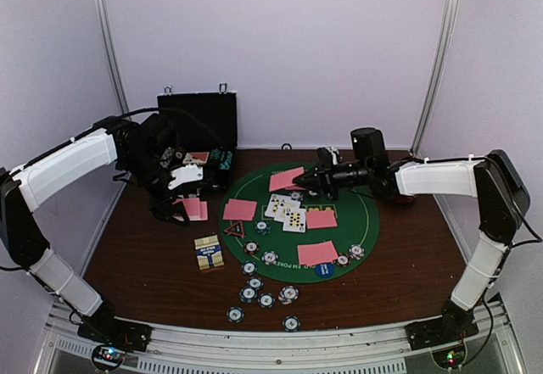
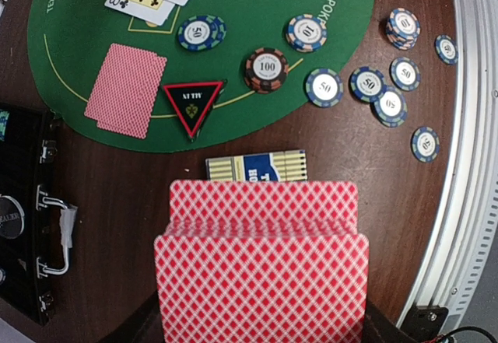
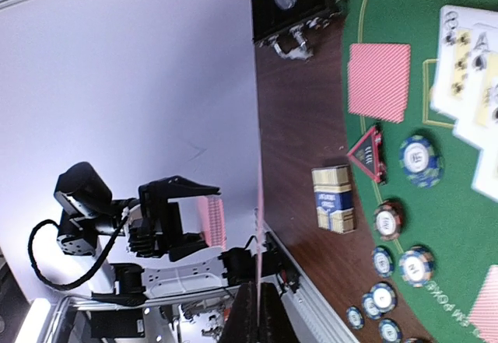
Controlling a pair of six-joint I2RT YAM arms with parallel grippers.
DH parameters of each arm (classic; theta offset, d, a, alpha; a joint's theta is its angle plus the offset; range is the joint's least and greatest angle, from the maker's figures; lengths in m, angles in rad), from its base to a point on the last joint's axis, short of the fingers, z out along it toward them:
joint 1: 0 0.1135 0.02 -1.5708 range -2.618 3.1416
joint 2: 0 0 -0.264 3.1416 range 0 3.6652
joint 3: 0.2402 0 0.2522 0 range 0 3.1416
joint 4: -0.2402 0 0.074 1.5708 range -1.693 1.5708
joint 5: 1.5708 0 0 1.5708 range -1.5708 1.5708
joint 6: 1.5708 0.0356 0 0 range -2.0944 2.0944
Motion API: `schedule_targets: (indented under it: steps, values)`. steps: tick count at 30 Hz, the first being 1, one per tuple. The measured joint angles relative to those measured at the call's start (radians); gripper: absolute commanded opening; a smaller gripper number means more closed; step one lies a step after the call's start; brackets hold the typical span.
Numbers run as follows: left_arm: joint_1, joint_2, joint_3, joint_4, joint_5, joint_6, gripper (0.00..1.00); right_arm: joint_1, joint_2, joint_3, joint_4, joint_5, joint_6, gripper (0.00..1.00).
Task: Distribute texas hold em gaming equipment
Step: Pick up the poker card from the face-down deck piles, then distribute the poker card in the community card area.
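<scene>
Dark wood-grain surface point(image 1: 136, 259), plain white walls point(image 1: 297, 52) close on three sides, ribbed metal rail point(image 1: 339, 340) along the near edge. Open room front-left and right of the round green felt mat point(image 1: 358, 213). Left gripper point(image 1: 192, 198) jaws clamped on a card stack point(image 2: 261, 273) with diamond-pattern red backs, over bare wood left of the mat, near the black case point(image 1: 197, 120). Right gripper point(image 1: 299, 184) jaws together on a pink-backed card point(image 1: 285, 179) at the mat's far edge. Card piles point(image 1: 239, 210), face-up cards point(image 1: 287, 211) and red-edged triangle point(image 1: 235, 231) lie on the mat. Round striped poker chips point(image 1: 254, 291) are scattered at its near edge. Card box point(image 1: 209, 253) lies flat beside the mat.
</scene>
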Motion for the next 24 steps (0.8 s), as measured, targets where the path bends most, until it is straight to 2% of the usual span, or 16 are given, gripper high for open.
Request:
schedule_targets:
  steps: [8,17,19,24]
  values:
    - [0.11,-0.01,-0.085,0.046,0.0,0.018,0.0,-0.149,-0.017,-0.059,-0.307,0.037,-0.284,0.0]
    - [0.194,-0.056,-0.262,0.121,-0.017,0.06,0.0,-0.163,0.084,-0.052,-0.504,0.151,-0.495,0.0]
    - [0.206,-0.062,-0.298,0.141,-0.027,0.07,0.0,-0.163,0.094,-0.05,-0.536,0.185,-0.524,0.07]
    - [0.212,-0.069,-0.388,0.203,-0.043,0.093,0.0,-0.163,0.096,-0.045,-0.588,0.246,-0.576,0.44]
